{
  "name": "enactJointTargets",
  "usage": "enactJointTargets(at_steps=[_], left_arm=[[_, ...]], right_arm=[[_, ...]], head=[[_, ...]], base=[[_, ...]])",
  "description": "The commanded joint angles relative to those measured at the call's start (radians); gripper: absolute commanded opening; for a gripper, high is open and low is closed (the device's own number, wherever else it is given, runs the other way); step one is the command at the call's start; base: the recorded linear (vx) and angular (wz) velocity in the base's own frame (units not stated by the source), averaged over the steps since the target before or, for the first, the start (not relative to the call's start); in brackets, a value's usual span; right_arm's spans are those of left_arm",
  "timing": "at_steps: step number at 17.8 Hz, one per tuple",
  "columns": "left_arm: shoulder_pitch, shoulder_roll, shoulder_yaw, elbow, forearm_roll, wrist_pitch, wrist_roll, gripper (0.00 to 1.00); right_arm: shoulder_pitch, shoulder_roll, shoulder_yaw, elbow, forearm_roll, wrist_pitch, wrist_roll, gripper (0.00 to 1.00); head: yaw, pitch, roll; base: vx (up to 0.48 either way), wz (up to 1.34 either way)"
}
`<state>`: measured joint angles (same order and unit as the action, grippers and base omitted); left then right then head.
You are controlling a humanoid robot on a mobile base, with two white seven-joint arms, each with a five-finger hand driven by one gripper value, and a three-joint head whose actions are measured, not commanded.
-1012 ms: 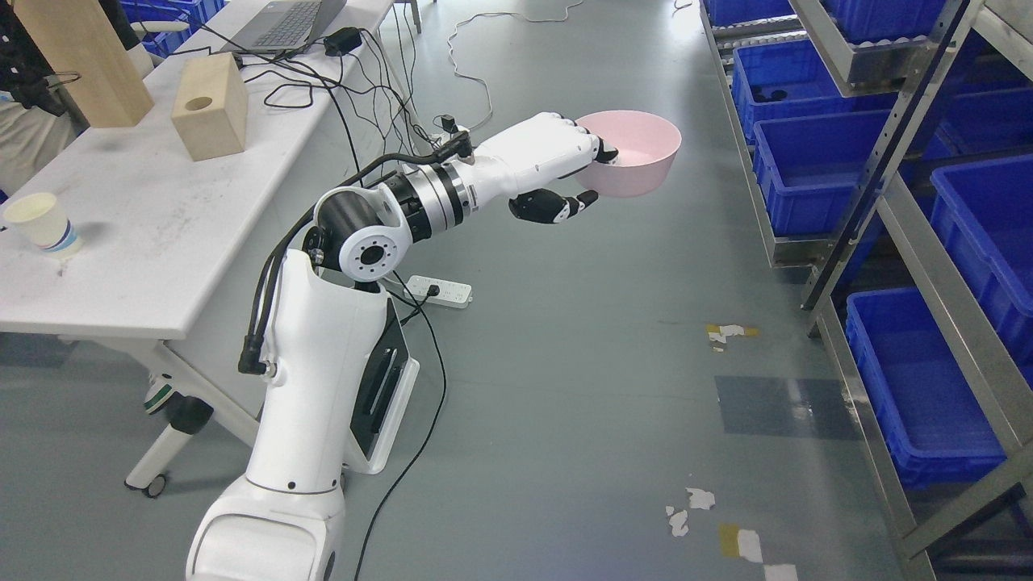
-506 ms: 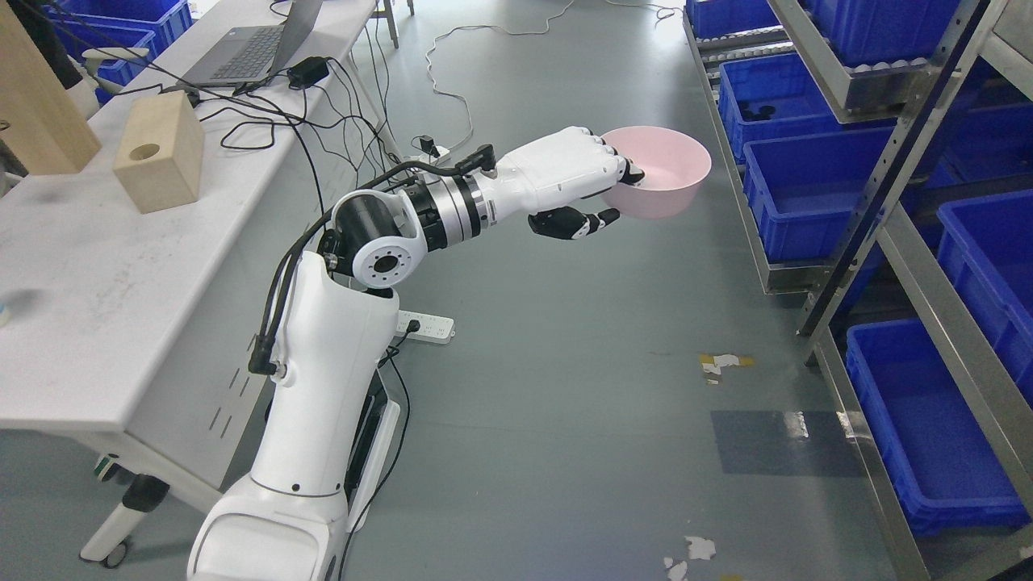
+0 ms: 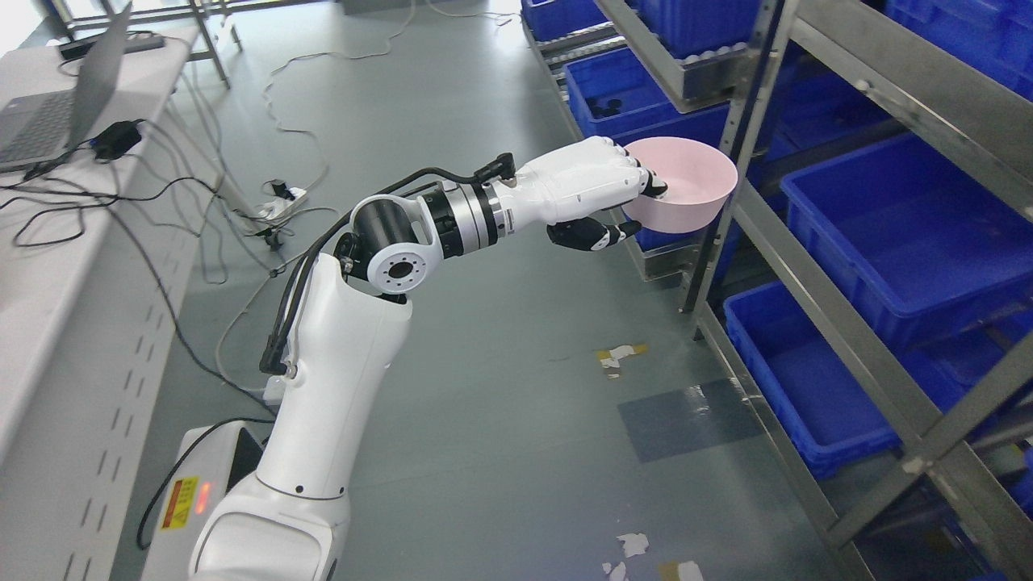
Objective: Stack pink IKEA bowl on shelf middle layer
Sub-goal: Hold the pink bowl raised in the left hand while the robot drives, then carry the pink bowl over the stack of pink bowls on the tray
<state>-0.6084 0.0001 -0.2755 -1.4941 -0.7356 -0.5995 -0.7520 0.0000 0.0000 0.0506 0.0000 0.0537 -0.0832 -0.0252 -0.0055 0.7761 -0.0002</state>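
Observation:
A pink bowl point(image 3: 686, 190) is held in the air by my left hand point(image 3: 633, 206), whose fingers hook over its near rim while the thumb sits under it. The bowl hangs upright just in front of a metal shelf upright point(image 3: 730, 153), at about the height of the sloped middle rail point(image 3: 815, 278). The left arm reaches out from the lower left across the floor. The right arm does not show.
The metal shelf rack on the right holds several blue bins point(image 3: 904, 234) on its levels. A white table point(image 3: 48, 266) with a laptop point(image 3: 56, 121) and cables stands on the left. Grey floor point(image 3: 500, 387) lies between them, with loose cables and a power strip point(image 3: 278, 206).
The whole view has swung right, so the camera moved. The shelf rack is now further left in view, where the bowl now overlaps its front upright. The grip on the bowl is unchanged.

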Motion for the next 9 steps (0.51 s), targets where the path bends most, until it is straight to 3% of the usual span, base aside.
enactJointTargets(at_steps=[1,5,9], left_arm=[[-0.001,0.017,-0.126,0.006,0.05,0.0,0.0,0.04],[-0.013,0.017,-0.113,0.002,0.056,0.001,0.016,0.04],[-0.19,0.017,-0.054,0.001,0.13,0.015,0.042,0.04]], right_arm=[[0.023,-0.018,0.0,-0.017,0.0,0.0,-0.001,1.0],[0.023,-0.018,0.0,-0.017,0.0,0.0,-0.001,1.0],[0.023,-0.018,0.0,-0.017,0.0,0.0,-0.001,1.0]], head=[[0.0,0.0,0.0],[0.0,0.0,0.0],[0.0,0.0,0.0]], base=[[0.101,-0.79],[0.093,-0.89],[0.083,-1.01]])
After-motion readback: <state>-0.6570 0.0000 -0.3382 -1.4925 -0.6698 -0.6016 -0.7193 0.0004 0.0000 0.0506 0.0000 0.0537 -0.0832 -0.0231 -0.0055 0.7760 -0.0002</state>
